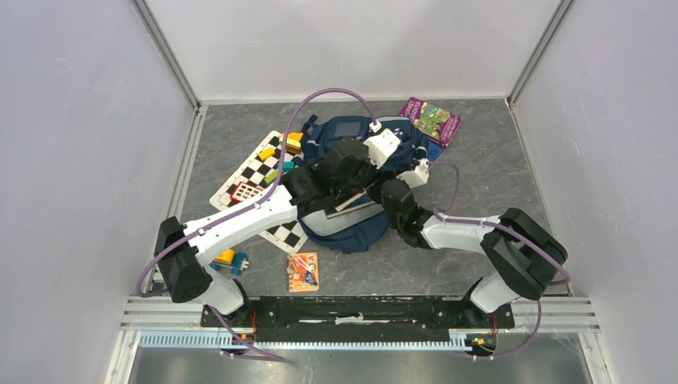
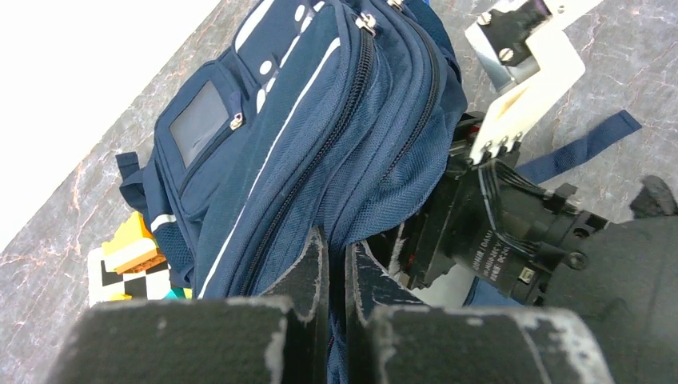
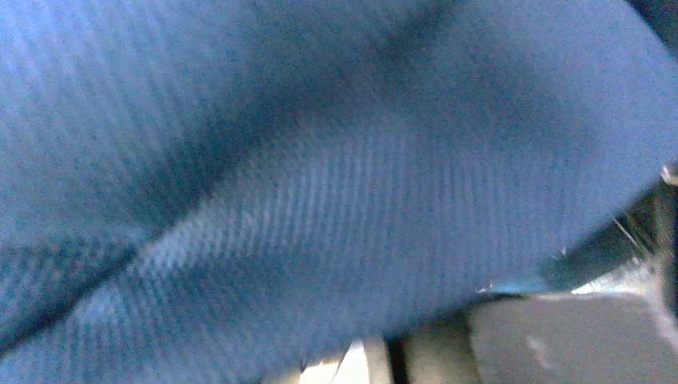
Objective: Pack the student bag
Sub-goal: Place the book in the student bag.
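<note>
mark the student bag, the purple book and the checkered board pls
student bag [image 2: 264,152]: left wrist view, front panel left of the long zip.
purple book [image 1: 432,121]: top external view, middle of the cover.
checkered board [image 1: 254,170]: top external view, bare squares left of the bag.

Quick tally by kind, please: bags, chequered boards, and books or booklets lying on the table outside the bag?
Student bag: 1
Chequered board: 1
Books or booklets: 2, the purple book and the orange booklet
Total: 4
</note>
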